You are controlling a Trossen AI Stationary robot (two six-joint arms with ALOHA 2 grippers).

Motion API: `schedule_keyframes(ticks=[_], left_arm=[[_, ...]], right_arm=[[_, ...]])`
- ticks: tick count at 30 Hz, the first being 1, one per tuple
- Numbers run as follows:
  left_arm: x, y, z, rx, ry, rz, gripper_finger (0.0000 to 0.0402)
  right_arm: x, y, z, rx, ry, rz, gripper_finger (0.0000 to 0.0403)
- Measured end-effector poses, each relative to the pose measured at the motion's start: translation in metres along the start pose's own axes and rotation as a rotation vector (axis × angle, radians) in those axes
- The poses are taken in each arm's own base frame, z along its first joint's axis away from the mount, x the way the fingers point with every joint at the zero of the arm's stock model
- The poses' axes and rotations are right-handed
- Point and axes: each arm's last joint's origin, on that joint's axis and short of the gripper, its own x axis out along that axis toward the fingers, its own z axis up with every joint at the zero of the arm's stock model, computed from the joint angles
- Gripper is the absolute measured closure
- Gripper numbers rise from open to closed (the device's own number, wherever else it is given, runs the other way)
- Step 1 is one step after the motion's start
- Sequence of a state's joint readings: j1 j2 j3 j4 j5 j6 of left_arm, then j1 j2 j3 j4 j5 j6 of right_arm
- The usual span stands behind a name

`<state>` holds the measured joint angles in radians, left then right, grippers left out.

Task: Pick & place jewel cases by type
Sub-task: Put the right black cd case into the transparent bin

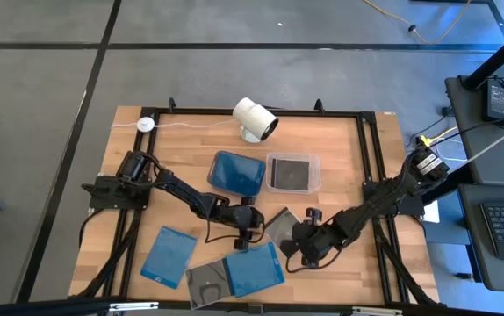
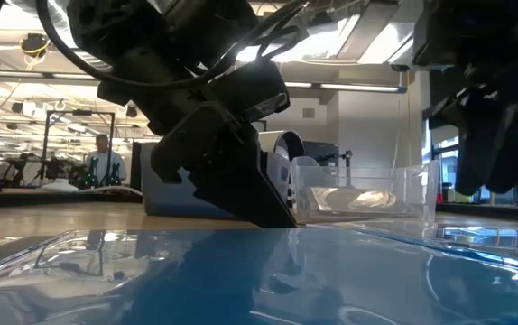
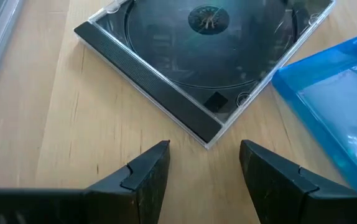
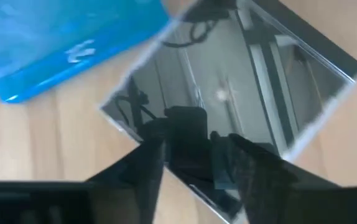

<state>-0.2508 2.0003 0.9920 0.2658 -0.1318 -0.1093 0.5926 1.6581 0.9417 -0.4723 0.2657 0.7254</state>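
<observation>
Blurring dark case (image 4: pixel 228 106), corner behind R tool (image 4: pixel 194 165).

Two dark jointed arms, black cables along their links, each claw (image 3: pixel 204 171) with angular matte-black fingers (image 4: pixel 135 171)

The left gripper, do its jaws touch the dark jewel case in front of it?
Apart. In the left wrist view, bare wood separates the left gripper from the dark jewel case; its jaws stand open.

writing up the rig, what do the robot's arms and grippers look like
Both arms are dark, near-black jointed links with black cables along them. The left gripper ends in two matte black wedge-shaped fingers tapering to angled tips. The right gripper has the same pair of dark tapered fingers. A white label is visible on the right arm near its base.
</observation>
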Motion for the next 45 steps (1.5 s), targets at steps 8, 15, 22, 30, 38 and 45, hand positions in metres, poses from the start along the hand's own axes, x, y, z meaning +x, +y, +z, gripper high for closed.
schedule_keyframes(ticks=[8, 15, 22, 30, 38, 45], left_arm=[[0.0, 0.001, 0.0, 0.001, -0.001, 0.003, 0.0208], [0.001, 0.001, 0.0, 0.0, 0.0, 0.004, 0.0208], [0.001, 0.001, 0.0, -0.001, 0.001, -0.008, 0.0208], [0.001, 0.002, 0.0, -0.004, -0.003, -0.011, 0.0208], [0.004, 0.006, 0.003, -0.032, -0.04, -0.086, 0.0208], [0.008, 0.01, 0.001, -0.09, -0.039, -0.126, 0.0208]], right_arm=[[-0.007, -0.005, -0.027, 0.129, 0.193, -0.131, 0.0135], [-0.013, 0.01, -0.042, 0.083, 0.088, -0.181, 0.0122], [0.001, 0.002, -0.055, 0.092, 0.065, -0.171, 0.0122], [0.015, -0.009, -0.07, 0.107, 0.023, -0.134, 0.0122], [0.022, -0.013, -0.06, 0.059, -0.032, -0.105, 0.0122], [0.026, -0.018, -0.049, 0.022, -0.027, -0.068, 0.0122]])
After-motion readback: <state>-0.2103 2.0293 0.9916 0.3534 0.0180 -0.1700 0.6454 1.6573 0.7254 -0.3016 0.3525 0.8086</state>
